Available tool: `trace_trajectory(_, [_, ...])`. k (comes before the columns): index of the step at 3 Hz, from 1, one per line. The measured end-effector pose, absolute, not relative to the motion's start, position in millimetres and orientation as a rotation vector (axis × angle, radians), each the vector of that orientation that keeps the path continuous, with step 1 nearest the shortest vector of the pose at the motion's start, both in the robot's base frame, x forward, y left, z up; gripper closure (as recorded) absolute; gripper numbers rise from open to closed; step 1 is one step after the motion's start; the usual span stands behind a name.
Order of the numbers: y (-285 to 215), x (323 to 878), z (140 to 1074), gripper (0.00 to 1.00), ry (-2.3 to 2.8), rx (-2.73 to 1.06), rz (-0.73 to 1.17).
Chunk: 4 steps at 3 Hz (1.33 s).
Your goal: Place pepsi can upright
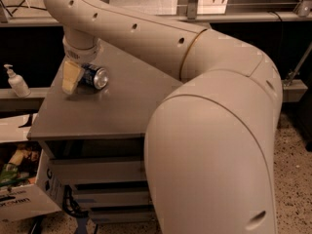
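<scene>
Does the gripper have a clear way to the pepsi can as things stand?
Likely yes. The gripper sits low over the table, right against the pepsi can, which lies on its side. Nothing shows between them.

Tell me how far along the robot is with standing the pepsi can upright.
Early stage. Done: the hand is down at the pepsi can, near the back left of the table. In hand: the approach or grasp; the gripper is open and does not yet grip the can. Left: the can lies on its side, silver end toward the camera, so tipping it upright and letting go are not yet done.
</scene>
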<state>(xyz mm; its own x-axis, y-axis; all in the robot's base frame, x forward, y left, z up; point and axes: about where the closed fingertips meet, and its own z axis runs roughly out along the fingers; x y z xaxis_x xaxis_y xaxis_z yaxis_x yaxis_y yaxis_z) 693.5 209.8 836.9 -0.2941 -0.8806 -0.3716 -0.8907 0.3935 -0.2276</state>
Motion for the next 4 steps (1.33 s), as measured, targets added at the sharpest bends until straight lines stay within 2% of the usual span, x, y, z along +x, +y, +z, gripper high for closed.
trace_trajectory(3, [228,698,831,0.00,2.253,-1.588,-0.005])
trace_trajectory(4, [229,699,827,0.18,2.267,-1.594,-0.007])
